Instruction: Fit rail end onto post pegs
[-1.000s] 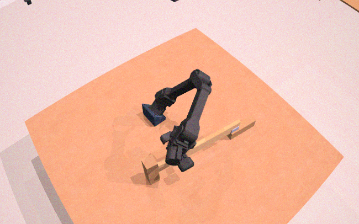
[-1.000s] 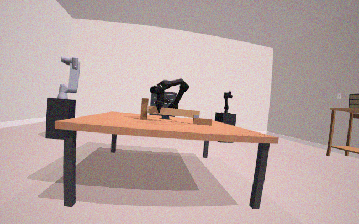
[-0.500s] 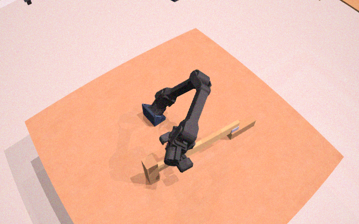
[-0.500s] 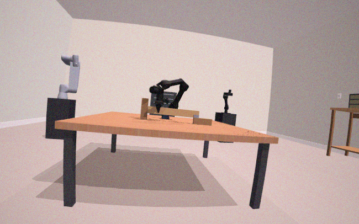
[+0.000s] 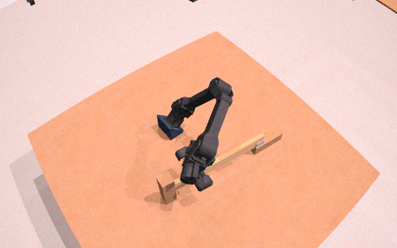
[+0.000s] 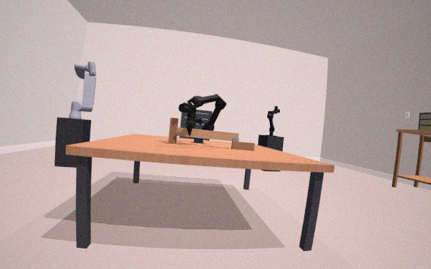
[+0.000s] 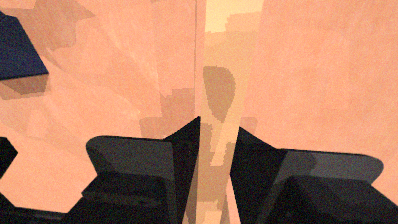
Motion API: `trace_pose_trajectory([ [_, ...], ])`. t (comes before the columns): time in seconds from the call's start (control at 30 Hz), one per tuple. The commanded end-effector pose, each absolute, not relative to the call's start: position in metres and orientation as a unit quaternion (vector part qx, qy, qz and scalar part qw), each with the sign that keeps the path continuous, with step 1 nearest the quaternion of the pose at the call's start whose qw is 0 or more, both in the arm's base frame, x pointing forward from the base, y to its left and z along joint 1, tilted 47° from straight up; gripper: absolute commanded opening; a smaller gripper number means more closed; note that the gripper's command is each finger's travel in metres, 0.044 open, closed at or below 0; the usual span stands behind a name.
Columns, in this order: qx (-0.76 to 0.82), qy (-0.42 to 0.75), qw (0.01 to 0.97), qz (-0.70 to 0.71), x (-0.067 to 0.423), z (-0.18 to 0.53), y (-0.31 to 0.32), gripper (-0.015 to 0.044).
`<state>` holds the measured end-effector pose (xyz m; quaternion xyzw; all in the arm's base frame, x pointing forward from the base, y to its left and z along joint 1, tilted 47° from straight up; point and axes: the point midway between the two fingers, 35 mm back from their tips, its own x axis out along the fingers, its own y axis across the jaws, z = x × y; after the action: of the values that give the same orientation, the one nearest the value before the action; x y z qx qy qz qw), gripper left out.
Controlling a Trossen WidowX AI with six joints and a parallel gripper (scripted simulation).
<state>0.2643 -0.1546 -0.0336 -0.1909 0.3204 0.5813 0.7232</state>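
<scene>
The long wooden rail (image 5: 237, 151) (image 6: 213, 134) (image 7: 227, 45) runs across the orange table (image 5: 101, 123). Its far end sits in the small grey bracket (image 5: 259, 143) (image 6: 235, 139) on the low footboard block (image 5: 270, 140) (image 6: 243, 146). Its near end is raised off the table and meets the short wooden post (image 5: 166, 187) (image 6: 172, 128). In the side view the rail looks close to level. The pegs are hidden. My gripper (image 5: 195, 181) (image 6: 189, 130) (image 7: 212, 121) is shut on the rail from above, close to the post end.
My dark blue base (image 5: 168, 127) (image 7: 17, 50) stands behind the rail. Off the table are a grey arm on a black pedestal (image 6: 83, 87), a small black stand (image 6: 272, 123) and a wooden side table (image 6: 421, 133).
</scene>
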Motion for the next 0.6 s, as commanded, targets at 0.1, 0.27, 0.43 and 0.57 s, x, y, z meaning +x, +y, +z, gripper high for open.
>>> trace_pose_trajectory([
  [0.1,-0.191,0.321,0.723,0.581,0.2643,-0.0335,-0.1546,0.0184],
  [0.27,-0.191,0.321,0.723,0.581,0.2643,-0.0335,-0.1546,0.0315],
  [0.43,-0.191,0.321,0.723,0.581,0.2643,-0.0335,-0.1546,0.044],
  [0.57,-0.191,0.32,0.723,0.581,0.2646,-0.0312,-0.1548,0.044],
])
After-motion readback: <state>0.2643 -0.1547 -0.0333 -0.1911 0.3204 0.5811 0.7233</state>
